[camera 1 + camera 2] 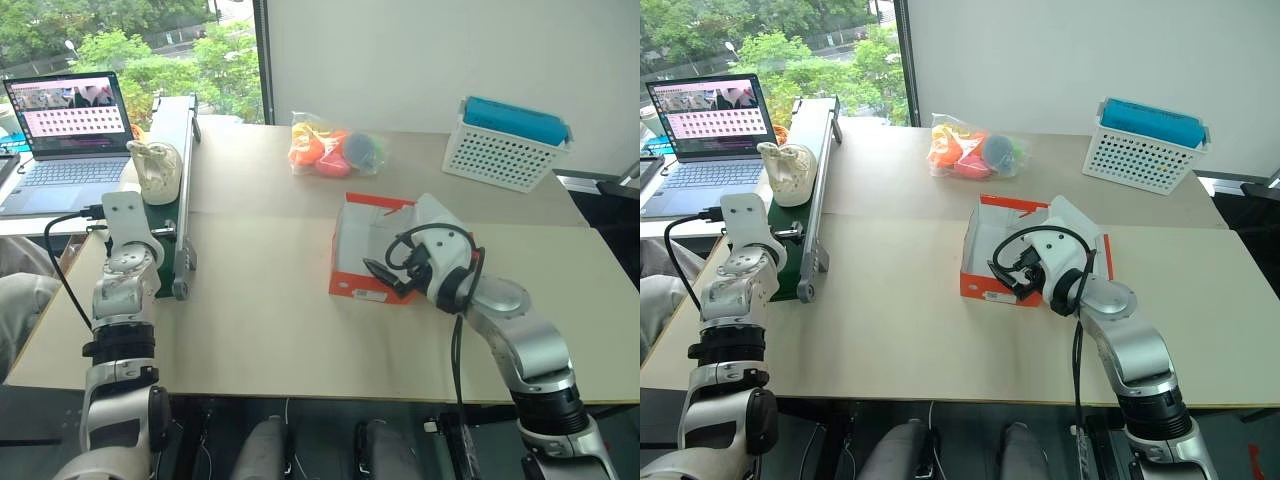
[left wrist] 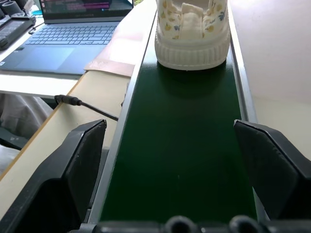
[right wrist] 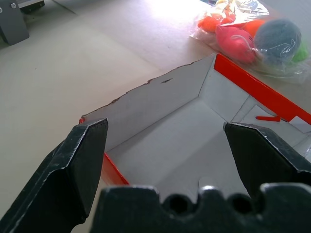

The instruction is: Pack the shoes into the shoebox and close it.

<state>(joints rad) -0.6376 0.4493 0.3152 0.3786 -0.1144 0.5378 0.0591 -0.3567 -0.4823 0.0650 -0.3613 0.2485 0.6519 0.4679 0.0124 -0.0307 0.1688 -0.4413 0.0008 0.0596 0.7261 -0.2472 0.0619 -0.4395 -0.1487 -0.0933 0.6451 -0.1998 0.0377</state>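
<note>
One cream shoe (image 1: 158,170) with a small printed pattern stands on the green conveyor belt (image 2: 180,145) at the table's left side, heel end toward my left gripper. My left gripper (image 2: 177,165) is open, low over the belt just short of the shoe (image 2: 192,31), with nothing between its fingers. The orange-red shoebox (image 1: 372,245) sits open in the middle of the table, white inside and with nothing in it (image 3: 194,141). My right gripper (image 1: 385,275) is open at the box's near end, with the torn wall beyond its fingers.
An open laptop (image 1: 70,130) stands left of the belt, with a black cable (image 2: 82,104) beside the belt's frame. A clear bag of orange, pink and blue things (image 1: 335,150) lies behind the box. A white perforated basket with a blue top (image 1: 505,145) is at the far right.
</note>
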